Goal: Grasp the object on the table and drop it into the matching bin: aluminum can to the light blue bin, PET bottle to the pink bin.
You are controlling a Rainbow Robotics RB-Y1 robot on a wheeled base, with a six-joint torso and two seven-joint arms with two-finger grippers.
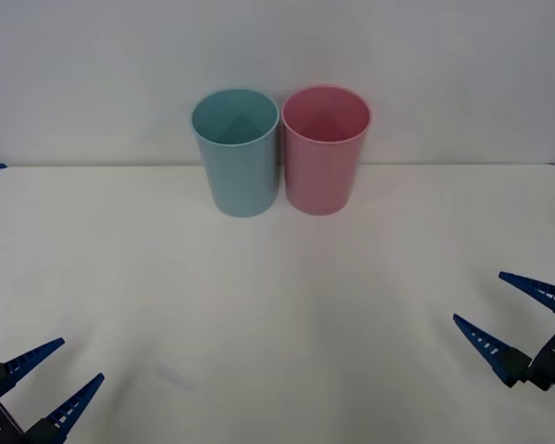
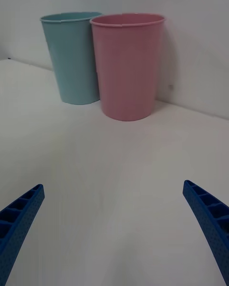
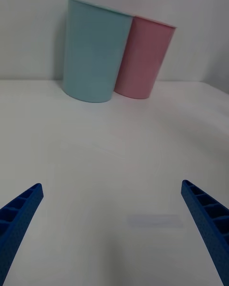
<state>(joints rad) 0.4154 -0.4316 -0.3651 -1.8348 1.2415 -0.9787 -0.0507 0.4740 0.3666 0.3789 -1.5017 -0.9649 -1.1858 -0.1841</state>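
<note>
both grippers, left gripper [image 1: 54, 376] and right gripper [image 1: 498, 306], wait spread wide; light blue bin [image 1: 236, 153] at 12 o'clock; locate a can before reaching.

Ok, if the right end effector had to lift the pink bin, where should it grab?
Probably the rim of the pink bin, on its right side, one finger inside the wall: it stands upright and open-topped, and the light blue bin crowds its left.
</note>
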